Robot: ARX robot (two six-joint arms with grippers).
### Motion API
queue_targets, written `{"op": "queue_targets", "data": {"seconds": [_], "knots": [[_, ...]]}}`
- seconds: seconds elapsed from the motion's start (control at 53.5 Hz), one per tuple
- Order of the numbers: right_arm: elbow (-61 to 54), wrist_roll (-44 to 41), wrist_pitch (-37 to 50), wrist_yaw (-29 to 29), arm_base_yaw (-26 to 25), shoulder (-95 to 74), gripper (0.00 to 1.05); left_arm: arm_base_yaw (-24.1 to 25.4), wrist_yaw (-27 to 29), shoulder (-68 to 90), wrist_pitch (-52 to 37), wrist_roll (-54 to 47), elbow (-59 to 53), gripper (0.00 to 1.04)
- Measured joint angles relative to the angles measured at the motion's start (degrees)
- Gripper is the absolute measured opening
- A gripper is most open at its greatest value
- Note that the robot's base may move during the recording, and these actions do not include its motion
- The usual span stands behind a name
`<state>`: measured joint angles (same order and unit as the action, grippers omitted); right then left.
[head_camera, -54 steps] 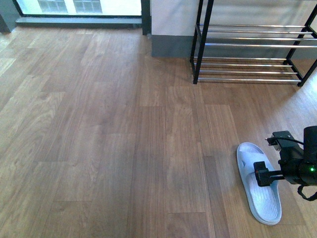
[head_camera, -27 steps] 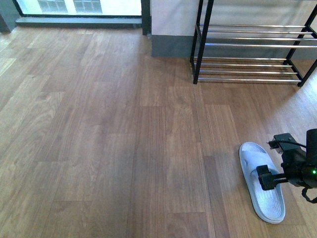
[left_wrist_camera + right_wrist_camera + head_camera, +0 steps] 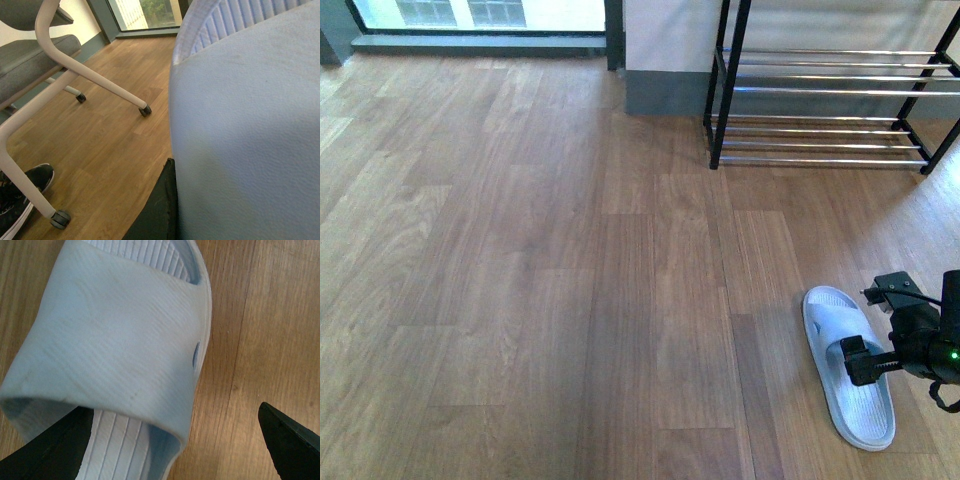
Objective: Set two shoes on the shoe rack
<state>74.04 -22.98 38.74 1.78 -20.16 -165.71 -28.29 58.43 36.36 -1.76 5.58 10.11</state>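
- The only marking is a small dark oval on the side of the slipper [image 3: 847,370], too small to read.
- The floor [image 3: 520,250] is brown wood planks. A window [image 3: 480,14] and a grey skirting [image 3: 665,92] line its far edge.
- One shoe rack [image 3: 825,90] stands at the floor's far right corner against the wall, with two tiers of silver bars in view.
- That slipper, pale blue, lies near the floor's right edge, well short of the rack.
- My right gripper [image 3: 170,442] is spread wide. One finger [image 3: 47,447] is under the strap and the other is over bare floor.
- Of my left gripper [image 3: 167,200], one dark finger [image 3: 157,215] shows against a second slipper [image 3: 250,125]. I cannot tell whether it grips.
- Beside it are one chair [image 3: 75,70] with three castors in view and one black shoe [image 3: 22,192].
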Motion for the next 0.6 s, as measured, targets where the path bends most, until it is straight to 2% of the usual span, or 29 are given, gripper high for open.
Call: {"op": "queue_targets", "data": {"seconds": [0.187,0.448,0.598], "knots": [[2.6,1.2,5.1,2.1,0.0,-3.6,0.95,0.0,0.0,0.0,0.0,0.0,0.0,0.02],[4.1,3.3,11.5,1.7,0.0,-7.4,0.63,0.0,0.0,0.0,0.0,0.0,0.0,0.02],[4.6,5.9,13.7,0.2,0.3,-8.7,0.33,0.0,0.0,0.0,0.0,0.0,0.0,0.02]]}}
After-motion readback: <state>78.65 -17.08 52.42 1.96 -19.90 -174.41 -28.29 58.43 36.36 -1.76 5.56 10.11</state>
